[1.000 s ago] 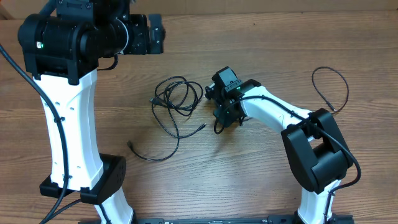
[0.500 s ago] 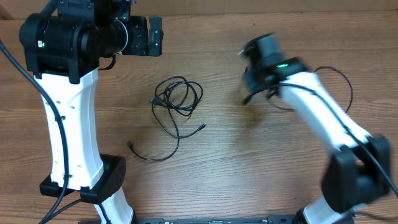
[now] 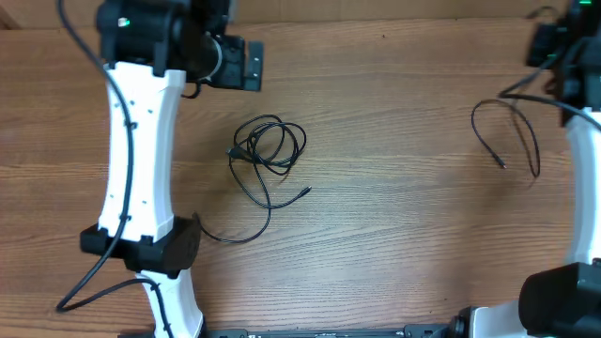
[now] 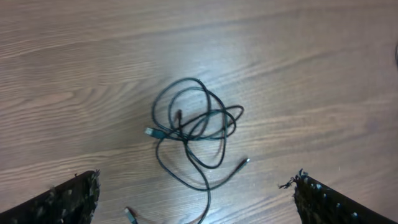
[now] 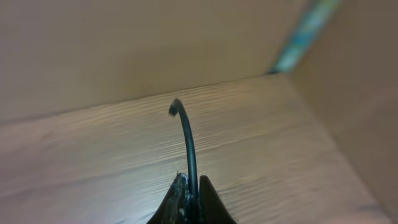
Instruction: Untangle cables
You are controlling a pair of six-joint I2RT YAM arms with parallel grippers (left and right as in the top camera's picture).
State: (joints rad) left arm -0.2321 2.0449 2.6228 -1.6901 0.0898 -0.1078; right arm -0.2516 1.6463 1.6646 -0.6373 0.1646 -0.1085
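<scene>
Overhead, both cords are seen at once. A thin black knotted cable [image 3: 269, 145] lies in loose loops near the middle of the counter [image 3: 394, 235], one tail curving off toward the base of the left arm [image 3: 141, 160]. A second cable [image 3: 512, 131], equally thin and black, forms an open loop well apart at the right edge, one end running up toward the right arm [image 3: 582, 169]. Whether that loop rests on the wood or hangs clear cannot be told.

The left wrist view adds what the overhead view does not: the left tool [image 4: 196, 180] is spread wide, its fingers at the lower corners, with the knotted cable untouched beyond them. A small plug end [image 4: 151, 132] is shown at the knot's left side. Only the right wrist view shows the right tool [image 5: 191, 202] pressed together, pinching the second cable – a short stub arcs upward from the fingertips.

The counter is of brown wood-grain. Plain tan panels [image 5: 93, 43] are seen at its back and right side, with a blue-green strip [image 5: 305, 34] in the corner.
</scene>
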